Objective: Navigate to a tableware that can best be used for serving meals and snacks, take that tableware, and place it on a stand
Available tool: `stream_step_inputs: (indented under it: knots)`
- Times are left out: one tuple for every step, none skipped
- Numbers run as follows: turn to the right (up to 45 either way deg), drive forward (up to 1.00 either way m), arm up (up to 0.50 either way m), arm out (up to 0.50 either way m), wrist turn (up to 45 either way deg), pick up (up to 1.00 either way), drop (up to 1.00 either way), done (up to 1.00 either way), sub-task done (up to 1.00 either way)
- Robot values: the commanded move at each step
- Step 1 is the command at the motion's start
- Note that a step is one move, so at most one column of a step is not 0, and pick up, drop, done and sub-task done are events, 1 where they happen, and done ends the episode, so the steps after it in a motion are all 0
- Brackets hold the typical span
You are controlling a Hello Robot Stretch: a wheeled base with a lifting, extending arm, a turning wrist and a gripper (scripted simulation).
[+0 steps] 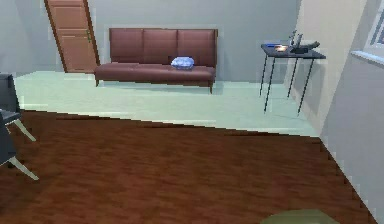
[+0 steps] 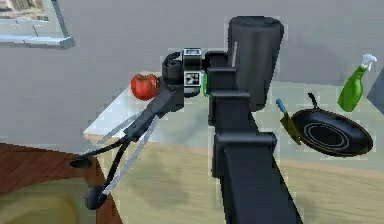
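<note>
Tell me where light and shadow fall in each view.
Forward view: the window glows bright at the right edge, and the sofa lays a thin shadow on the pale floor beneath it. Arm side view: the arm is the darkest mass against the evenly lit countertop, and the black pan carries a pale sheen along its rim.

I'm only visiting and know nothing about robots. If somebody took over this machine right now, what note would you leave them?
Gripper: reaches down by the edge of the counter. I cannot tell whether it holds anything. An olive round shape lies at its fingertips and may be the plate.
Stand: small dark table at the forward view's right, past the sofa, with things on it.
Done: unclear whether the plate is taken.
Left: confirm that, drive to the stand, set the plate there.
</note>
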Motion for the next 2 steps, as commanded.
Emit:
stream_step_inputs:
  knots:
    - [0.0,0.00,0.00,-0.26,0.0,0.00,0.00,0.00,0.00]
    - [-24.0,0.00,0.00,0.00,0.0,0.00,0.00,0.00,0.00]
